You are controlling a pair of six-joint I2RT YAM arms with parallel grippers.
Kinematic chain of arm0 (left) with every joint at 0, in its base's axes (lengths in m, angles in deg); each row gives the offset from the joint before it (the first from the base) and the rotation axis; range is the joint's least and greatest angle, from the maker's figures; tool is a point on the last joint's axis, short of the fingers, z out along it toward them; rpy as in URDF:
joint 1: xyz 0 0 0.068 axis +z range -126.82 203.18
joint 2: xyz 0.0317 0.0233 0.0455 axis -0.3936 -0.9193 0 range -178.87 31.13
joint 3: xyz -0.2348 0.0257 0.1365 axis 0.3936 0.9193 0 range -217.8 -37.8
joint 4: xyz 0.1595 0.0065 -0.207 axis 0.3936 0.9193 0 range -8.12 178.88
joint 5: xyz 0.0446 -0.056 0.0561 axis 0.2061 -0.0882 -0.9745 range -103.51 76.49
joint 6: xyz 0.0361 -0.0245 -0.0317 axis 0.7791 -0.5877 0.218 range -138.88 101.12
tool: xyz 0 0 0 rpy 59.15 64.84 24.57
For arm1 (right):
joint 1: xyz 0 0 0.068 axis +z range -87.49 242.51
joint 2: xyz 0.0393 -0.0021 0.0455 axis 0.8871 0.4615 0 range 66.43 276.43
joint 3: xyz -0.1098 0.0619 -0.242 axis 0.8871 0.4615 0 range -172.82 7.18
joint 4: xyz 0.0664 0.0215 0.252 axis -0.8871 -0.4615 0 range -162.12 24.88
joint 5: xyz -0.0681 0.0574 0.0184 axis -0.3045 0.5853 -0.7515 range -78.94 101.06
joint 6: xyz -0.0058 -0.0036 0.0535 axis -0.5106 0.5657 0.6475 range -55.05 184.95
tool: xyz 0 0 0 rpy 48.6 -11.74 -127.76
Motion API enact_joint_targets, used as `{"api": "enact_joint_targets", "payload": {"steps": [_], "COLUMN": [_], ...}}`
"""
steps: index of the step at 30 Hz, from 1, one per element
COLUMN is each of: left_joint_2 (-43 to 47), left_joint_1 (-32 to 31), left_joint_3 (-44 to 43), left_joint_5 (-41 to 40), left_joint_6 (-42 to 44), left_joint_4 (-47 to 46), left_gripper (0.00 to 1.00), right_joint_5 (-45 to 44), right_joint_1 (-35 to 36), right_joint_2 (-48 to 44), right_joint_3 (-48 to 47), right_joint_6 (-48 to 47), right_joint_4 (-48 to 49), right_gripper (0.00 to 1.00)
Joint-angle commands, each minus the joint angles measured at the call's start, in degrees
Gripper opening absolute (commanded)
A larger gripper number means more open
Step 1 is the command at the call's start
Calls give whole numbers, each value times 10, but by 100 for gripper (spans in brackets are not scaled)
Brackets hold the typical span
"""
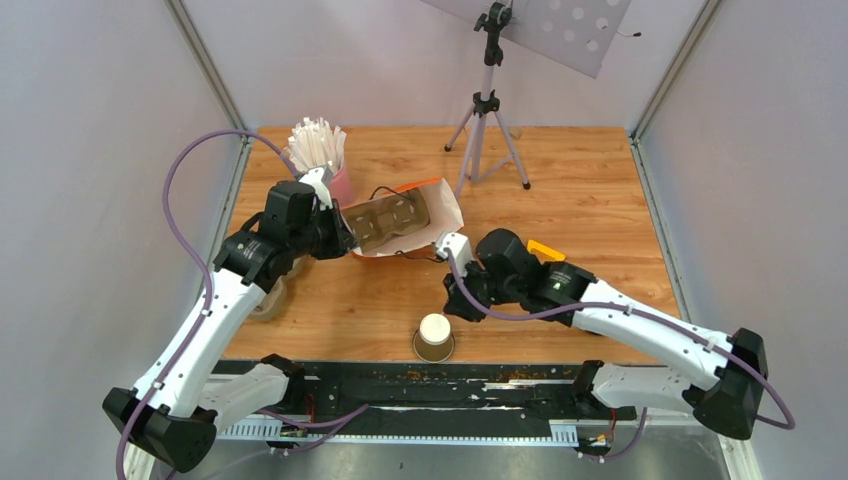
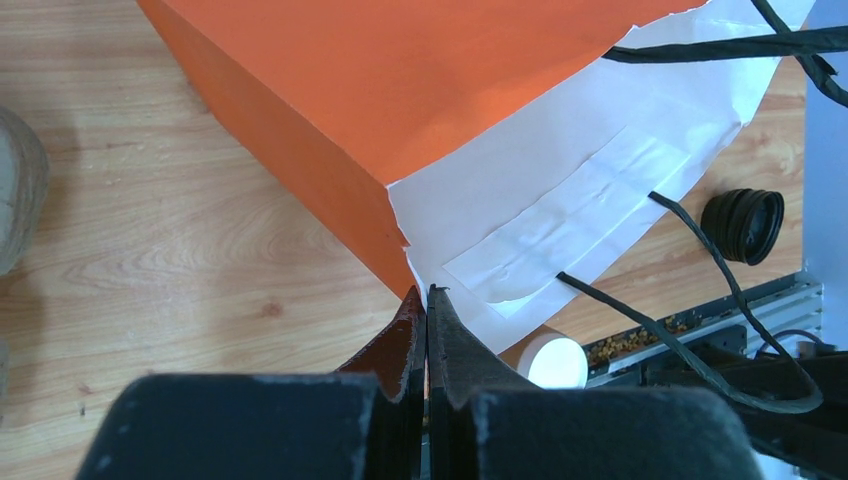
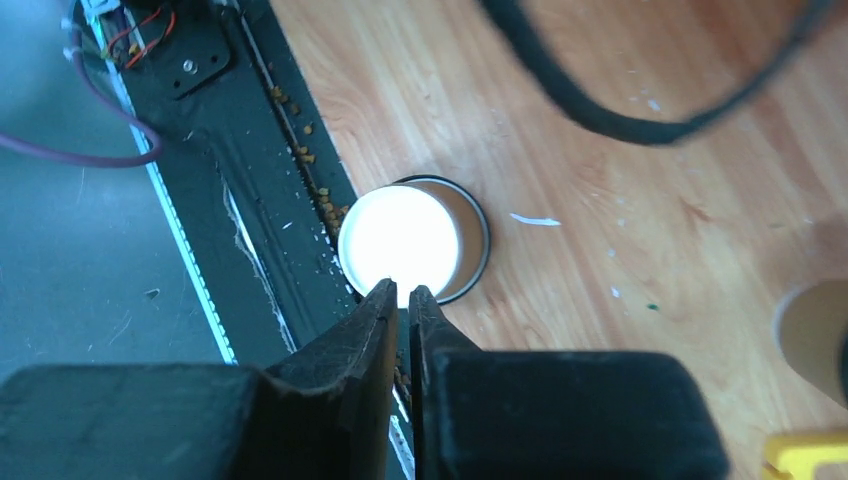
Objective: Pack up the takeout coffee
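Lower centre of the top view: takeout coffee (image 1: pixel 434 333), upside down on the wooden desk (image 1: pixel 600 210), just beside the black strip (image 1: pixel 500 400) along the near edge, apart from both arms and touched by neither. Brown wall, bright white top, a dark ring around its foot; contents not readable in the glare. Upper left of centre: orange-and-white paper bag (image 1: pixel 445 212) lying on its side, mouth toward the right of the frame, grey-brown pulp cup tray (image 1: pixel 385 222) showing inside it. Behind the bag's left end, toward the upper left: pink cup (image 1: pixel 341 186) full of white sticks (image 1: pixel 317 143). Left gripper (image 1: pixel 345 238) at the bag's left edge, jaws pressed flat together; in the left wrist view, tips right at the fold where orange wall meets white flap, pinching the paper there. Black cord handles trailing off the bag toward the right of that view. Right gripper (image 3: pixel 404 292) just beside the bag's lower right corner in the top view, well above the desk; in the right wrist view, pointing down over the coffee, jaws barely parted with a thin slit between them and nothing in it. A blurred black cord across the upper right of that view, not between the jaws. Top centre, at the far side of the desk: a tripod (image 1: pixel 487 120).
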Motion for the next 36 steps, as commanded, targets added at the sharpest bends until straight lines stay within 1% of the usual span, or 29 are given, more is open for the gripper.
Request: {"api": "enact_joint_targets", "payload": {"steps": [1,5,9,15,18,26,32,35,36], "left_joint_2": [0,-1,-1,-1,-1,-4,-6,-8,-10], "left_joint_1": [-1,-1,-1,0,-1,-1,-1,-1,-1], "left_joint_3": [-21,-20,-21,-21,-22,-27,-27,-31,-36], "left_joint_5": [-5,-1,0,1,1,1,1,0,0], "left_joint_6": [15,15,13,9,6,0,-9,-11,-11], "left_joint_4": [-22,-22,-21,-22,-23,-24,-29,-30,-30], "left_gripper": [0,0,0,0,0,0,0,0,0], "right_joint_5": [10,23,0,-16,-44,-69,-114,-145,-163], "right_joint_1": [30,30,30,30,28,-49,-74,-93,-98], "right_joint_2": [41,74,80,84,76,38,41,48,50], "right_joint_3": [13,38,62,82,86,105,106,93,83], "right_joint_6": [1,10,15,15,11,20,41,62,64], "right_joint_4": [52,75,92,81,65,40,-5,-30,-40], "right_gripper": [10,8,6,5,4,4,4,7,10]}}
